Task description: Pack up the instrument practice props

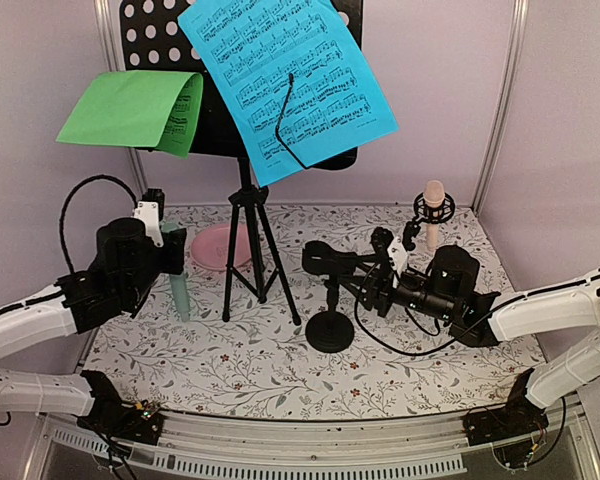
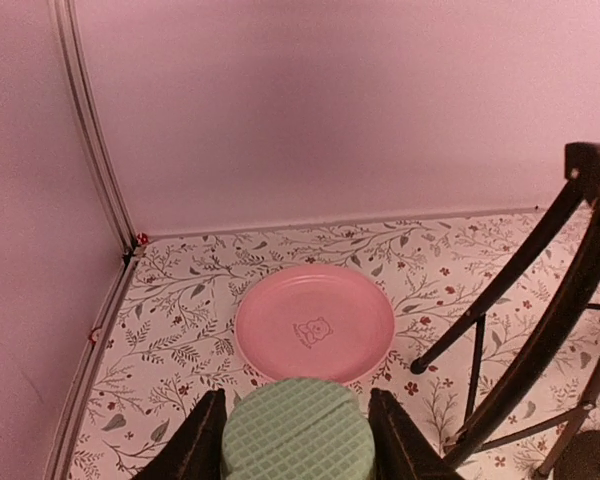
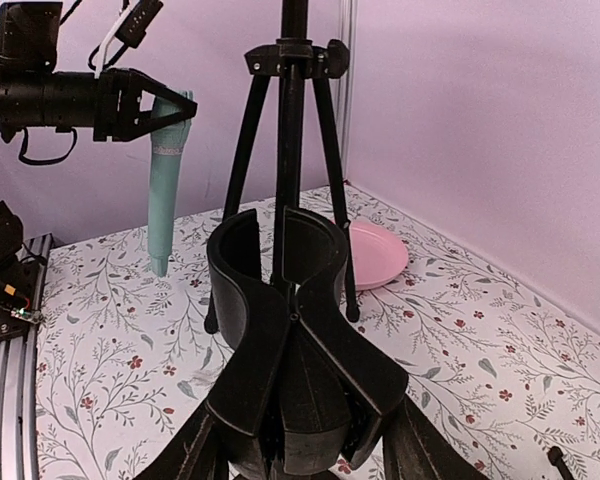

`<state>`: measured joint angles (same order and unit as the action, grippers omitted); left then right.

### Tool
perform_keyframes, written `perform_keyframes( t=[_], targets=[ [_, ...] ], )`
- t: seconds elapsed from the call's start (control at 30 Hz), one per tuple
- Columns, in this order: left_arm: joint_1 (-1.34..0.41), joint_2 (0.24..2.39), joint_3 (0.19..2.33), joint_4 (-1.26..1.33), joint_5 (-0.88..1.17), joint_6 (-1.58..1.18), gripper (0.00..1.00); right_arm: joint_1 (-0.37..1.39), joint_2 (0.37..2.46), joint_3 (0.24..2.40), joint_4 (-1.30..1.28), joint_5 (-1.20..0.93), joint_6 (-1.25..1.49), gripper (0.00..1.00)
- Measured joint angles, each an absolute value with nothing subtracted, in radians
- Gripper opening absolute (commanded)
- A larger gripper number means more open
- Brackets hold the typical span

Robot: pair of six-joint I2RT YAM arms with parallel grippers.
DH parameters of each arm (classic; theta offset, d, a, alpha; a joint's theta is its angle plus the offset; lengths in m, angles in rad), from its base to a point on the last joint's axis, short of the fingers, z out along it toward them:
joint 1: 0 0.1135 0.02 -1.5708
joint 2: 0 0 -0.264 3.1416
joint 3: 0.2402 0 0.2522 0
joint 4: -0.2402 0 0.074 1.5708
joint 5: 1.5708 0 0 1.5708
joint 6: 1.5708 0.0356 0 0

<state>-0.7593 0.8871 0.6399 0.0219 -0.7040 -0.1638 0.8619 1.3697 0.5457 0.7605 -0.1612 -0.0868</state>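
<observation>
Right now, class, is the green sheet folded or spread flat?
Folded. The green sheet bends over at the desk, its printed side curling underneath.

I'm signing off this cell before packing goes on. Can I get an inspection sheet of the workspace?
Surface: floral mat, flat, no spills seen.
Job's things: blue sheet and drooping green sheet on the black music desk; peach microphone upright at the back right.
Clutter: pink plate beside the tripod legs.
Grippers: left gripper shut on the mint-green microphone; right gripper shut on the black microphone clip.
Cables: black cable loops in the air from the right gripper.
Surroundings: pale walls, metal frame post.
</observation>
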Motion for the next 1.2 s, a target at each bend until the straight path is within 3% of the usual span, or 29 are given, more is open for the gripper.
perform_keyframes(
  t=[0.17, 0.37, 0.63, 0.77, 0.87, 0.97, 1.2],
  targets=[
    [-0.568, 1.089, 0.687, -0.026, -0.505, -0.228, 0.25, 0.858, 1.370, 0.546, 0.757, -0.083, -0.067, 0.01],
    [-0.450, 1.293, 0.755, -0.054, -0.339, -0.290, 0.30, 0.857, 1.379, 0.561, 0.747, -0.055, -0.054, 0.28],
    [-0.382, 1.448, 0.806, -0.076, -0.255, -0.327, 0.29, 0.857, 1.381, 0.572, 0.729, -0.053, -0.049, 0.50],
    [-0.360, 1.539, 0.815, -0.073, -0.241, -0.340, 0.29, 0.857, 1.381, 0.581, 0.714, -0.057, -0.047, 0.67],
    [-0.354, 1.608, 0.816, -0.072, -0.233, -0.348, 0.30, 0.855, 1.381, 0.583, 0.695, -0.057, -0.049, 0.72],
    [-0.352, 1.675, 0.822, -0.073, -0.226, -0.354, 0.36, 0.853, 1.382, 0.583, 0.666, -0.058, -0.050, 0.74],
    [-0.349, 1.716, 0.830, -0.069, -0.236, -0.371, 0.71, 0.850, 1.383, 0.583, 0.640, -0.058, -0.050, 0.78]
  ],
)
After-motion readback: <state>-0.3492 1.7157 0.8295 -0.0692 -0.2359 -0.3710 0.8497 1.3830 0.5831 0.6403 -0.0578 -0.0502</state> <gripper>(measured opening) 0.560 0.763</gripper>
